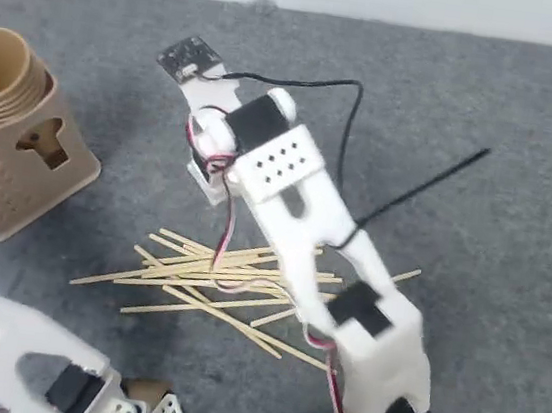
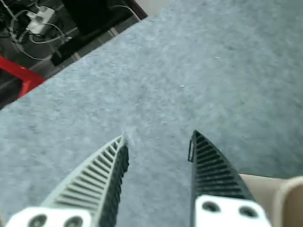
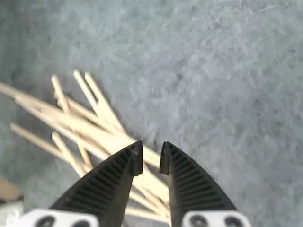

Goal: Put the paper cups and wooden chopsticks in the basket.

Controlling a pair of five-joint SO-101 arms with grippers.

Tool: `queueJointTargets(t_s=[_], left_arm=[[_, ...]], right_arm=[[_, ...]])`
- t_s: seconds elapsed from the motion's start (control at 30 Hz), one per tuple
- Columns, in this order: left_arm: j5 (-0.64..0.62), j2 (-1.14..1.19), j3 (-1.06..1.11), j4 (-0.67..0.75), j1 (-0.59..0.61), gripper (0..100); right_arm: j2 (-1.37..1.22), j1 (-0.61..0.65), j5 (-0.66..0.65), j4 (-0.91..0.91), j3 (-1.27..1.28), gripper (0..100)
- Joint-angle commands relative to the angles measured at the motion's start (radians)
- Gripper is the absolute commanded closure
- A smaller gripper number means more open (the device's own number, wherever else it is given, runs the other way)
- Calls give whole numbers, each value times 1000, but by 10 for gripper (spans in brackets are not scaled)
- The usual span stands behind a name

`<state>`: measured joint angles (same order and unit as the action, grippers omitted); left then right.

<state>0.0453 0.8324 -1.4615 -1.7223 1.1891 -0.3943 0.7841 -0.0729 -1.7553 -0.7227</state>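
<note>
The right claw (image 3: 150,146) hangs low over the grey worktop (image 1: 503,325), right above the pile of wooden chopsticks (image 1: 207,277). Its two black fingers (image 3: 113,184) are only a little bit apart, with a thin gap between the tips. The claw is loose and does not pinch anything that I can see. The sticks lie flat under the claw in a messy, criss-cross heap. Many of them poke out past the tips on one side. One pale stick runs right below the gap. On the other side of the claw there is just bare grey worktop.

The right arm (image 1: 298,194) is white and bends over the pile. A thin black wire (image 1: 351,125) loops off it.

The basket (image 1: 32,182) is tan with little holes. It stands well apart from the right claw, off to the side where the left arm (image 1: 6,355) is. The paper cups (image 1: 0,72) sit stacked inside it, one in another, and stick up above its rim. The sticks lie between the basket and the right claw's arm, apart from the basket.

The left claw (image 2: 157,137) is partly open, released, with nothing between its fingers. Grey worktop lies under it and ahead of it. Something tan shows just beside one of its fingers. I cannot tell if that is the basket or a cup.
</note>
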Motion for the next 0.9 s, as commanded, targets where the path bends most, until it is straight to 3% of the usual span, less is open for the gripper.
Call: queueJointTargets(t_s=[0.0, 0.23, 0.5, 0.63, 0.87], left_arm=[[-38, -115, 94, -35, -87, 804], [-58, -292, 371, -32, -195, 804], [-115, -459, 380, -32, -160, 804], [-152, -523, 443, -35, -146, 804], [-144, -640, 806, -34, -216, 804]], right_arm=[[160, -19, -46, -15, 167, 913], [170, -96, -49, 282, 562, 913], [170, -105, -51, 722, 884, 913], [170, -151, -51, 822, 934, 913], [168, -183, -51, 868, 956, 913]])
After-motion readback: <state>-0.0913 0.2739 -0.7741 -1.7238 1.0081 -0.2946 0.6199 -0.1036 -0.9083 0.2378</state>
